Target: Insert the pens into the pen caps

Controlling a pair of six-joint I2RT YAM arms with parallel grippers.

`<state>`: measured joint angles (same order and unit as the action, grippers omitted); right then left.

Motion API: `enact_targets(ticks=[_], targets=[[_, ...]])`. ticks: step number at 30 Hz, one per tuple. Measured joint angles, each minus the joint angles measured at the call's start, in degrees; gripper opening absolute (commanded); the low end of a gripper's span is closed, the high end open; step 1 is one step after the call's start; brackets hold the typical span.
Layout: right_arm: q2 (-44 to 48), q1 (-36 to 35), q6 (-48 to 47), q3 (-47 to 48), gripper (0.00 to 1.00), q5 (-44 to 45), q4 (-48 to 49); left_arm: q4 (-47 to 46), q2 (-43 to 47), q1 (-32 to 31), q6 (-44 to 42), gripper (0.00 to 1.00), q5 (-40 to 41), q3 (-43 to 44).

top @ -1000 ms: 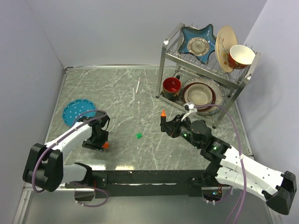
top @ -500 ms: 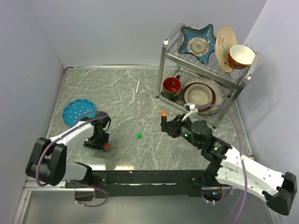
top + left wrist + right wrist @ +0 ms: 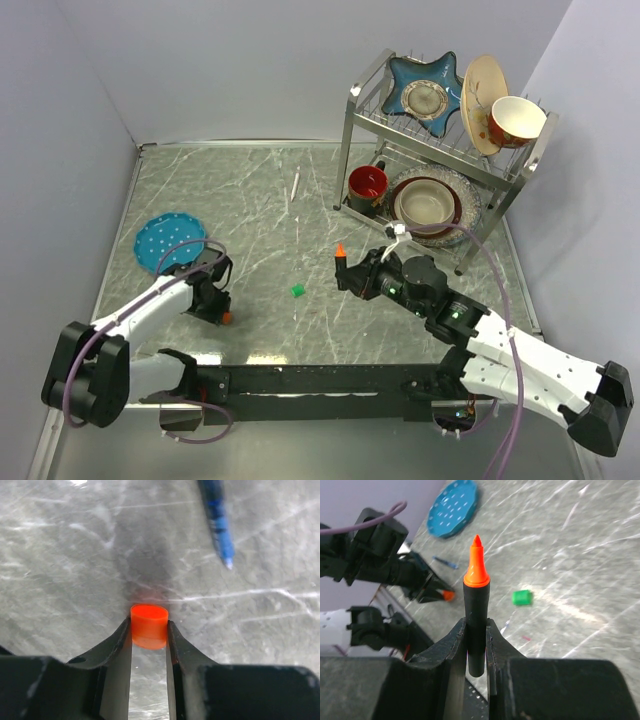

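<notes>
1. Grey marbled counter (image 3: pixel 250 200) fills the scene, closed in by pale walls (image 3: pixel 250 70) at the back and sides.
2. We see the left gripper (image 3: pixel 149 632) low over the counter. It has narrowed until its two fingers (image 3: pixel 120 645) press against opposite sides of the orange cap (image 3: pixel 149 626), which sits right at the fingertips.
3. We cannot tell whether that cap rests on the counter or is raised just off it.
4. Beyond the left gripper, and off to its right in the wrist view, the blue pen (image 3: pixel 217 520) lies flat on the counter, well clear of the fingers.
5. We find the right gripper (image 3: pixel 476 630) closed tight on the black barrel of the orange-tipped marker (image 3: pixel 476 587). The marker stands upright between the fingers, its orange tip pointing up, and it is held above the counter.
6. The green cap (image 3: pixel 522 597) lies on the counter beyond the right gripper, a little to the right of the marker. From above we see it between the two grippers, touching neither.
7. The white pen (image 3: pixel 294 185) lies well apart from both grippers, towards the back of the counter.
8. A blue plate (image 3: pixel 168 240) lies on the counter just beyond the left gripper.
9. A dish rack (image 3: pixel 450 130) loaded with dishes stands beyond the right gripper.
</notes>
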<state>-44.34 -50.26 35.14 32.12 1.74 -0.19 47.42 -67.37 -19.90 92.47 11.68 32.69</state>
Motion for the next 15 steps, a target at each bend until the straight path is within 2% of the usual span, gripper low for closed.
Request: enact_targets(ticks=[7, 15], targets=[[-8.2, -0.4, 1.6, -0.1, 0.00, -8.2, 4.9, -5.3, 5.9, -0.6, -10.1, 0.01, 0.7, 1.5], [-23.9, -7.0, 2.7, 3.1, 0.00, -12.7, 9.9, -17.2, 18.4, -3.6, -25.1, 0.01, -2.6, 5.0]])
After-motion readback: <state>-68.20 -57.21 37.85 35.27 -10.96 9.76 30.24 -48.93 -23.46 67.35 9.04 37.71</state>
